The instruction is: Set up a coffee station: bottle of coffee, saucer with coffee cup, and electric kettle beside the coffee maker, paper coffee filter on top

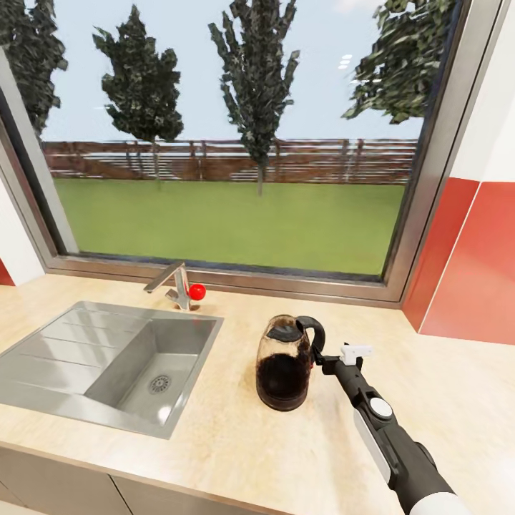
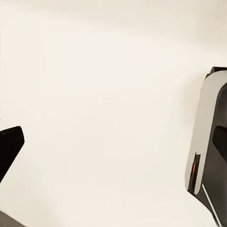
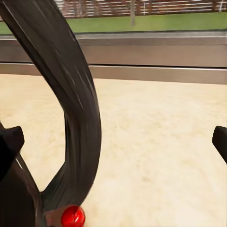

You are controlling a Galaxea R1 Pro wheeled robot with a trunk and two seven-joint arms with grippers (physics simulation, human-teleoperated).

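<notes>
The electric kettle [image 1: 285,368], smoky and see-through with dark contents and a black lid, stands upright on the tan kitchen countertop [image 1: 214,443], right of the sink. My right gripper [image 1: 320,360] reaches it from the right and is open at its black loop handle [image 3: 71,94]. In the right wrist view the handle passes between the two fingertips, closer to one of them, and neither pad visibly touches it. A red switch [image 3: 72,216] shows at the handle's foot. My left gripper [image 2: 113,151] faces a plain cream surface, with one dark fingertip [image 2: 9,146] at the frame's edge.
A steel sink [image 1: 43,400] with drainboard is set into the counter at the left, its faucet [image 1: 172,280] and red knob [image 1: 197,291] behind it. A large window runs along the back. A red wall panel [image 1: 472,265] bounds the counter on the right.
</notes>
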